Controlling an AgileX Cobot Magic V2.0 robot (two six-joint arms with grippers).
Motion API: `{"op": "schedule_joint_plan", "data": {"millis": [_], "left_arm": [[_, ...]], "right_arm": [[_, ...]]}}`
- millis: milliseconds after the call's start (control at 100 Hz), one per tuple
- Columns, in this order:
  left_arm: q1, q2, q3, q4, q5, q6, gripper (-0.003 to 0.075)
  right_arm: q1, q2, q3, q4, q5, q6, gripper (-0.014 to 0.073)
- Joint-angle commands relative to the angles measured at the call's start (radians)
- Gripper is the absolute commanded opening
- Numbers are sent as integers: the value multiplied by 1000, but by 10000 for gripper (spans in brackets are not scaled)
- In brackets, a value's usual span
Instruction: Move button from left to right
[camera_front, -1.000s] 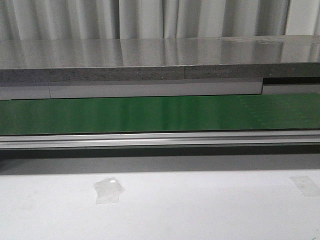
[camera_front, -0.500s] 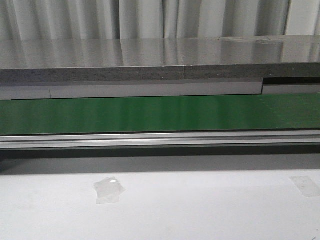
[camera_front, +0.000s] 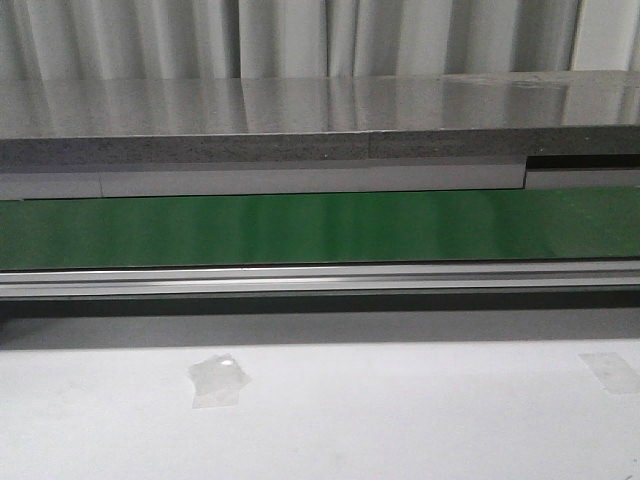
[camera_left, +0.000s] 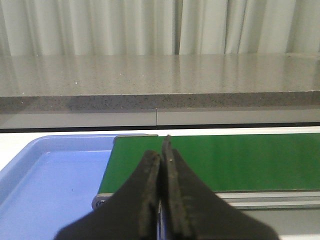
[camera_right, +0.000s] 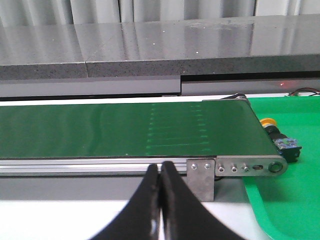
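The button (camera_right: 279, 137), with a yellow-orange cap on a black body with a bluish part, lies in the green tray (camera_right: 292, 190) just past the right end of the green belt (camera_right: 125, 132). It shows only in the right wrist view. My right gripper (camera_right: 160, 167) is shut and empty, in front of the belt's rail, left of the button and apart from it. My left gripper (camera_left: 161, 150) is shut and empty, near the belt's left end (camera_left: 215, 160). Neither gripper shows in the front view.
A blue tray (camera_left: 45, 175) sits at the belt's left end. A grey stone shelf (camera_front: 320, 125) runs behind the belt (camera_front: 320, 228), with curtains beyond. The aluminium rail (camera_front: 320, 280) fronts the belt. Two tape patches (camera_front: 218, 378) lie on the white table.
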Motion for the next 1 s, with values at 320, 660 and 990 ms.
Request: {"op": "schedule_joint_plan", "data": {"millis": [320, 660, 990], "left_arm": [[-2, -35, 46, 9, -183, -11, -20], [-2, -35, 46, 9, -198, -11, -20], [-2, -35, 46, 9, -198, -11, -20]], "right_arm": [[2, -20, -15, -12, -88, 1, -68], [2, -20, -15, -12, -88, 1, -68], [2, -20, -15, -12, -88, 1, -68]]}}
